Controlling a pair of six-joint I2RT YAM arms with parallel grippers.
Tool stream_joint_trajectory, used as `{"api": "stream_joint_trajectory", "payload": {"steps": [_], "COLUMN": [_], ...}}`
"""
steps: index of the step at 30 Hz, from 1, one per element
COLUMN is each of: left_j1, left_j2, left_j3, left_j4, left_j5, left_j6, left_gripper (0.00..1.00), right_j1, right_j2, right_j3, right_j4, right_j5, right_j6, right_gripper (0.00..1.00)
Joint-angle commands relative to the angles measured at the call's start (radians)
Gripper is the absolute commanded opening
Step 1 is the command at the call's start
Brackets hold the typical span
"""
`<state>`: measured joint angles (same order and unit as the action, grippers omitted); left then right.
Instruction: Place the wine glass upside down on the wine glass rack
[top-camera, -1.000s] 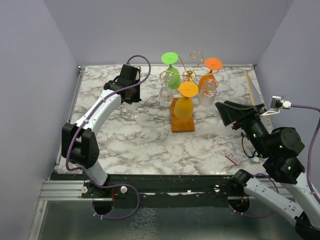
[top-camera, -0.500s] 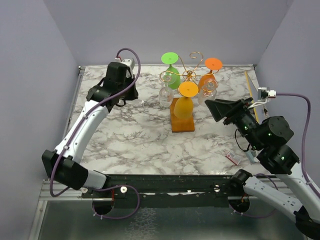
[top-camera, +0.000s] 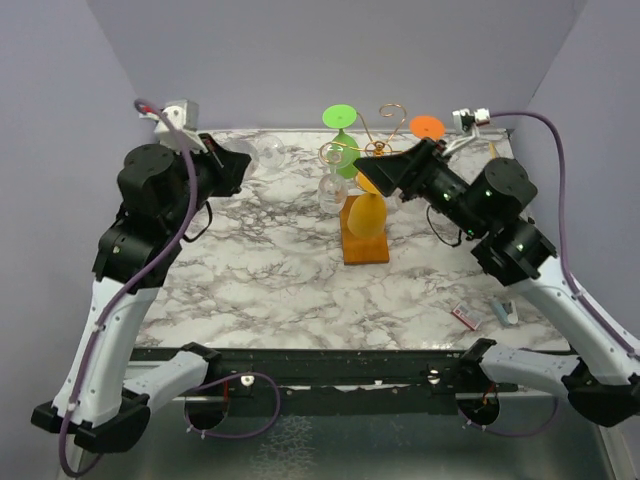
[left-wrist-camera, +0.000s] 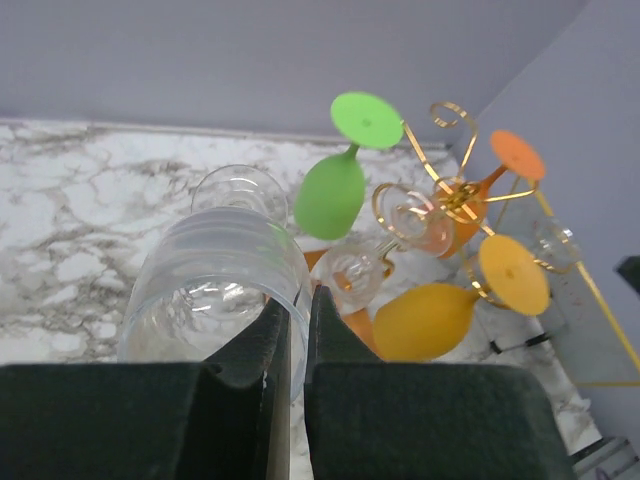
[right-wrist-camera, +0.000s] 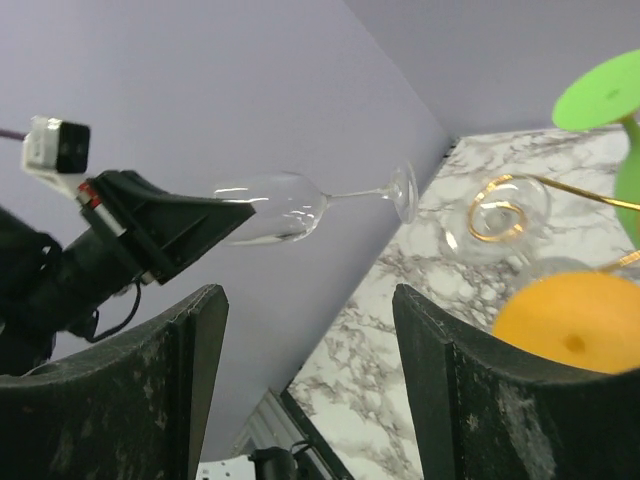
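1. The table (top-camera: 270, 280) is white marble with grey veins.
2. The wine glass (right-wrist-camera: 270, 208) is clear and colourless.
3. The wine glass rack (left-wrist-camera: 445, 195) is gold wire, and its base (top-camera: 365, 252) is orange-brown wood.
4. On the rack there are a green glass (left-wrist-camera: 330, 195), a yellow glass (left-wrist-camera: 425, 320) and an orange glass (left-wrist-camera: 517, 155).
5. The left end effector (left-wrist-camera: 297, 330) is black.

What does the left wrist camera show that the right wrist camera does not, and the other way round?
Only the left wrist view shows the orange wine glass hanging on the thin gold wire rack. Only the right wrist view shows the open right gripper, and the clear wine glass side-on with its whole stem and foot. Both show the left gripper shut on that clear glass, the rack's spirals, the green wine glass and the yellow wine glass.
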<state>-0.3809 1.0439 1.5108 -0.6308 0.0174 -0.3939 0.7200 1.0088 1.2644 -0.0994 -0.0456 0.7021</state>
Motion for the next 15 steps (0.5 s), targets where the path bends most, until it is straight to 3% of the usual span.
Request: {"api": "stream_joint_trajectory", "payload": {"steps": [1, 8, 15], "left_j1": [-0.001, -0.002, 0.0], "left_j2": [-0.095, -0.18, -0.225], "left_j3": [-0.01, -0.085, -0.19], "left_j4": [0.216, 0.439, 0.691], "left_j5": [0.014, 0.048, 0.066], "left_j6": [-0.06, -0.126, -0.187], "left_gripper": [0.0, 0.0, 0.0], "right_j1": [0.005, 0.006, 0.031], "right_j2": [0.147, 0.313, 0.376], "right_j3": [0.18, 0.305, 0.312], "right_j4": [-0.008, 0.104, 0.241], "right_j5": [-0.126, -0.21, -0.173], "right_j6": [0.03, 0.135, 0.258], "right_gripper": [0.72, 0.73, 0.74]}}
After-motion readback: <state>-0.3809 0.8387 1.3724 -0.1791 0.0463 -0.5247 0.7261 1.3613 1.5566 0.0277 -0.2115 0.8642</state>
